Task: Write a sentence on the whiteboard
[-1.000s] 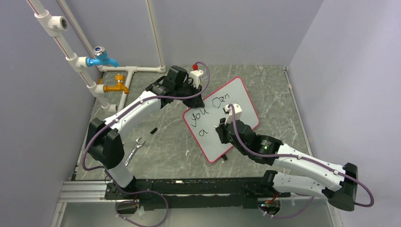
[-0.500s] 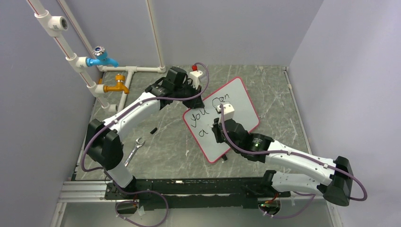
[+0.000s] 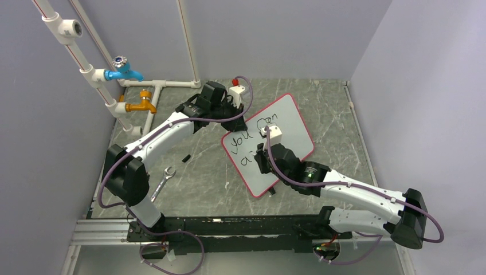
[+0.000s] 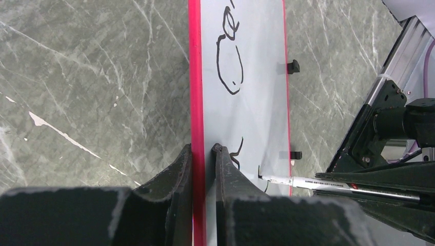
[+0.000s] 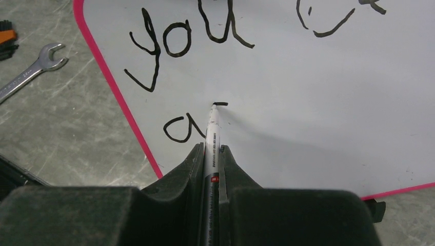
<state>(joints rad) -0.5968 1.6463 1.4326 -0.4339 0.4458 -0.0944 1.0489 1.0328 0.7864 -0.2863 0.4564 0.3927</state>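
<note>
Found one whiteboard [image 3: 295,120] clamped at its pink rim in left end effector [image 4: 202,148], right end effector [image 5: 212,148] clenched on one marker [image 5: 212,125], tip touching board beside 'a'.

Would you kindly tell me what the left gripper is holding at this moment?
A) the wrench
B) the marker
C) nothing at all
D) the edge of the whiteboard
D: the left wrist view shows the left gripper with its fingers closed on either side of the red-pink edge of the whiteboard, while the marker sits in the right gripper.
</note>
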